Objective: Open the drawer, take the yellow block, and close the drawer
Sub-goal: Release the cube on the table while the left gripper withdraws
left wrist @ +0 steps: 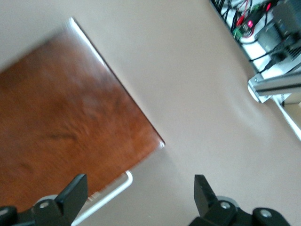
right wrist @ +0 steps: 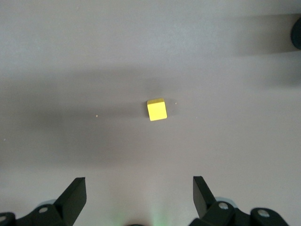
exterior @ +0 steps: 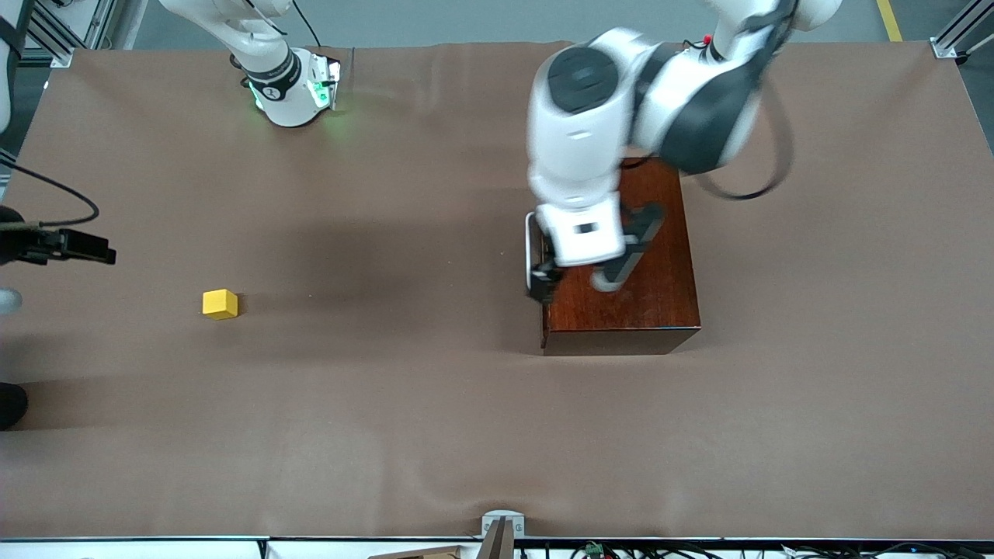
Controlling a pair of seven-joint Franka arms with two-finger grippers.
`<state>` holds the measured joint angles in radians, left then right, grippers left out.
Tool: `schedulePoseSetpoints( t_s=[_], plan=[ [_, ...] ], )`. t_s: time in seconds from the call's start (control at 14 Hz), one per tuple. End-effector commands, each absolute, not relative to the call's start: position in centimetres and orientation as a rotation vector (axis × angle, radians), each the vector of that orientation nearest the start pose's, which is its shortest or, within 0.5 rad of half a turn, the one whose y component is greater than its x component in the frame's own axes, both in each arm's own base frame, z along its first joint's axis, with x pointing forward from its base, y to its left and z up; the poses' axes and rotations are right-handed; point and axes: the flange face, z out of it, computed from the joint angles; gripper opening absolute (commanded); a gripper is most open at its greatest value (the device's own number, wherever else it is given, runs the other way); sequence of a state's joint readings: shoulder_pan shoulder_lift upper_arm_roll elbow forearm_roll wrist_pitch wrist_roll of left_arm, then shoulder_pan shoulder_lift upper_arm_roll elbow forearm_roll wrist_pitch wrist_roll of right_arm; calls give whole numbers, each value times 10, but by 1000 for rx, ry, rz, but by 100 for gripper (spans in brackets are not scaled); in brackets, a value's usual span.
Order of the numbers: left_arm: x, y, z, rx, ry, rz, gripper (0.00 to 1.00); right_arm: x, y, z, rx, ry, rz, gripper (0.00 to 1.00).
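Your left gripper (exterior: 543, 281) hangs spread and empty by the drawer (exterior: 547, 310) handle (exterior: 530, 248); the drawer looks shut, so you likely only retract. Your right gripper (right wrist: 139, 195), open and empty too, moves over the yellow block (exterior: 220, 303).

Colours on the brown table: a yellow block, a reddish-brown box, white arms.

The block (exterior: 220, 303) is plain bright yellow. The box (exterior: 652, 303) is glossy dark reddish-brown with darker wood grain, and its handle (exterior: 530, 248) is white. The cloth (exterior: 388, 404) is flat matte brown. Both arms are white with black joints; the right arm's base (exterior: 291, 89) glows green. The left gripper (left wrist: 136, 197) and right gripper (right wrist: 139, 197) have black fingers. A red light (left wrist: 249, 22) shows among black cables.
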<state>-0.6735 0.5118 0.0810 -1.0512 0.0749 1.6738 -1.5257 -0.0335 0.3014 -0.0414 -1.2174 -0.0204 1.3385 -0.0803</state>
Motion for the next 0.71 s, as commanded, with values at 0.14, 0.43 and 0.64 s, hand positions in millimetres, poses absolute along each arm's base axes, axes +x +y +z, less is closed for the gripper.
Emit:
schedulePoseSetpoints(
  t_s=[0.14,0.43,0.64],
  plan=[
    [588,-320,599,-2912,-1129,-162,100,583,-46,653,-3149,5,213,100],
    [606,-232,629,-2953,-979,-130,100,556,-40,658,-3140,-13,211,100],
    [612,-168,643,-2997,-747,-92,100,546,-38,658,-3134,-19,222,100]
  ],
)
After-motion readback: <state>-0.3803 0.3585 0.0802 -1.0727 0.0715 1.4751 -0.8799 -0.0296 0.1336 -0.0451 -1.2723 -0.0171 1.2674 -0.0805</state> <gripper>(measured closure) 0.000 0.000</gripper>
